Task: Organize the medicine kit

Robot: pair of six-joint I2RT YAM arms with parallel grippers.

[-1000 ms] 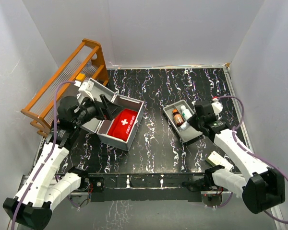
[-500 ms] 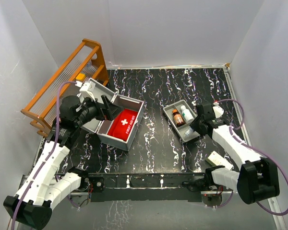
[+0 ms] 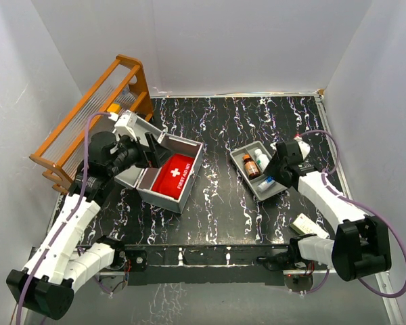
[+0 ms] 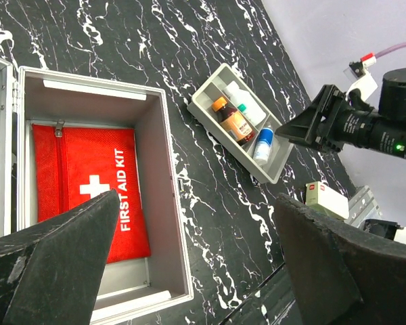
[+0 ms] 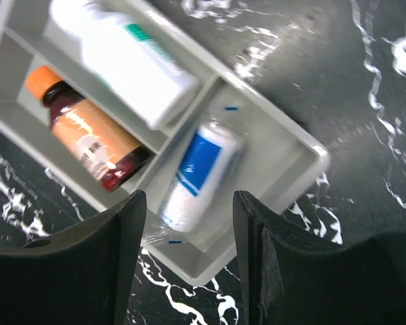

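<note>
Right hand (image 5: 189,198) spread above tray (image 5: 310,160)

The table (image 3: 223,135) has a black top veined with white and fills the middle of the top view, with pale walls on three sides. The medicine kit (image 3: 193,177), lid thrown open, sits left of centre, set at an angle. A shallow grey divided tray (image 3: 262,197) lies right of centre, also askew, well apart from the kit. A small white carton (image 3: 304,224) lies at the lower right, near the table's edge. An orange wooden rack (image 3: 95,108) stands at the upper left, seemingly resting on the table's rim.
</note>
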